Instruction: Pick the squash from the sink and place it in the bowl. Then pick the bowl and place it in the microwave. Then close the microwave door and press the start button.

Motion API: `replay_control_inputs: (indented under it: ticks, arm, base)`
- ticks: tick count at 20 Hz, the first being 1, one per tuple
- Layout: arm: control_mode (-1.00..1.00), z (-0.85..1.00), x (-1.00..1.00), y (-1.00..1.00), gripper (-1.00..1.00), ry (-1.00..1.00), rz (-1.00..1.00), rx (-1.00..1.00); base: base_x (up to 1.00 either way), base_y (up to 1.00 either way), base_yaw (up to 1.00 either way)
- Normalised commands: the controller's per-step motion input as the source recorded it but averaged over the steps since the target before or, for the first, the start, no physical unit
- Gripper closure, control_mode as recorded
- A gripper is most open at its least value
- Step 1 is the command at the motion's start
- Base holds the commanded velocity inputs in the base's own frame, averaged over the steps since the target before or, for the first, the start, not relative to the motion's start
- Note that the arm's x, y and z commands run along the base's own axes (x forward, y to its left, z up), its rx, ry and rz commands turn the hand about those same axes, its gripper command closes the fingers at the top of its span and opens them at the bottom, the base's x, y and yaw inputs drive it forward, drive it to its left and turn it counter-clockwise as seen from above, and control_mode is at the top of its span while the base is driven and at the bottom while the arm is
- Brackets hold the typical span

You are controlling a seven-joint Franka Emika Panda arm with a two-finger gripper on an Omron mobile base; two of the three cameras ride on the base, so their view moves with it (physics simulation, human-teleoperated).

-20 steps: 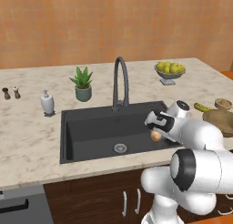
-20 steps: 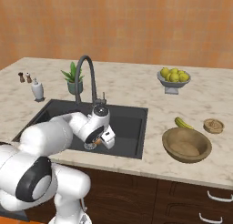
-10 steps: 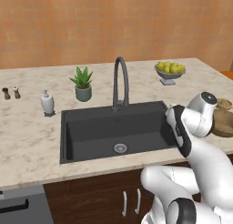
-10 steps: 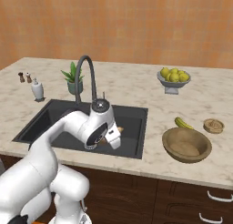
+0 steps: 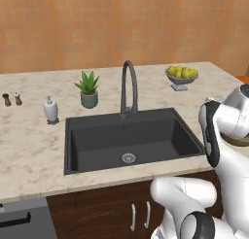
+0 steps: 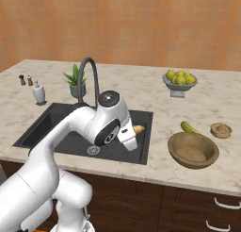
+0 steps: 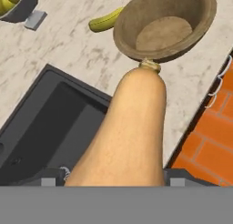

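gripper (image 6: 134,134) closed on the orange-tan squash (image 7: 127,132), jaws wide around its fat end; the squash's neck runs away from the hand w/ the stem tip pointing at 12 o'clock toward the wide tan wooden bowl (image 7: 166,25). in the right base view the squash's orange end (image 6: 139,129) pokes out at 3 o'clock of the gripper, lifted over the right edge of the black rectangular sink (image 6: 61,127), not resting on anything.

the bowl (image 6: 193,150) sits on the marble worktop (image 6: 155,94), at 3 o'clock of the gripper, apart from it. a yellow-green banana-like fruit (image 6: 189,128) lies just at the bowl's 12 o'clock rim; a small round tan wooden disc (image 6: 220,130) sits near the bowl at 1 o'clock.

grey footed bowl of yellow-green fruit (image 6: 179,82) stands further back at 12 o'clock of the wooden bowl. dark gooseneck faucet (image 5: 129,87) behind the sink, steel drain (image 5: 128,158) in the basin floor. potted green plant (image 5: 88,89), white soap dispenser (image 5: 50,110) & two small shakers (image 5: 11,98) sit at the sink's 10–11 o'clock.
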Motion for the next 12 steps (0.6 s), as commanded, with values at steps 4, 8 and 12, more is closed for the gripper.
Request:
replay_control_inputs:
  ticks: [4,8,12]
  arm:
    - [-1.00,0.00,0.00,-0.83,1.00,0.00,-0.21,0.00]
    - [-1.00,0.00,0.07,-0.88,1.00,0.04,-0.15,0.02]
    - [-1.00,0.00,0.38,-0.85,1.00,0.08,-0.07,0.05]
  base:
    - [0.00,0.00,0.00]
    - [0.00,0.00,0.00]
    - [0.00,0.00,0.00]
